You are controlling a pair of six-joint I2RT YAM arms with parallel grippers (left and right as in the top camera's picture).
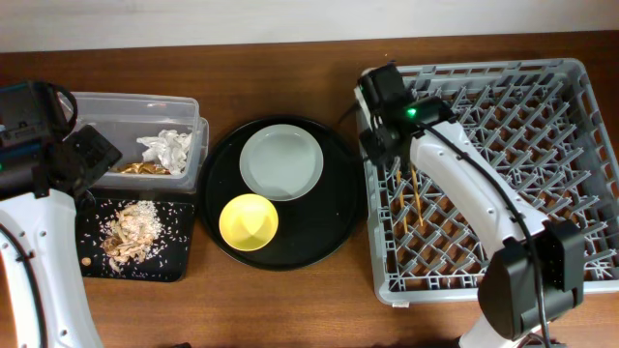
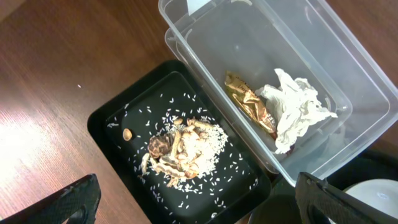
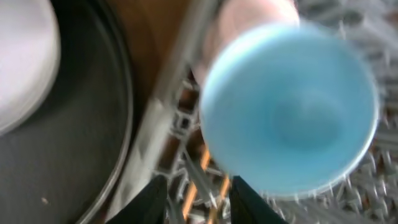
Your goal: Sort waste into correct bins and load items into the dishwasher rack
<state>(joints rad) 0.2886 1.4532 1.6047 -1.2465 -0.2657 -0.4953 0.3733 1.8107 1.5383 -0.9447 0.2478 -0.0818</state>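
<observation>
Rack (image 1: pixel 542 116) on the counter (image 1: pixel 290 309) holds the chopsticks (image 1: pixel 413 193); the blue cup (image 3: pixel 289 112) is over its left edge, blurred, pink cup (image 3: pixel 249 12) behind; round tray (image 1: pixel 329 222) carries plate (image 1: pixel 280 161) and bowl (image 1: pixel 249 221); tub (image 1: pixel 106 111) holds tissue (image 1: pixel 166 148) and wrapper (image 1: pixel 140 168); black tray (image 1: pixel 179 261) holds scraps (image 1: pixel 131 232). Left gripper (image 2: pixel 202 205) wide, empty; right gripper (image 3: pixel 199 202) narrow — whether it grips the blue cup, I cannot tell.

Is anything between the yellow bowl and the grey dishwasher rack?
Nothing visible. Between the yellow bowl and the grey plastic dishwasher rack lie only bare round black tray and a strip of wooden table.
</observation>
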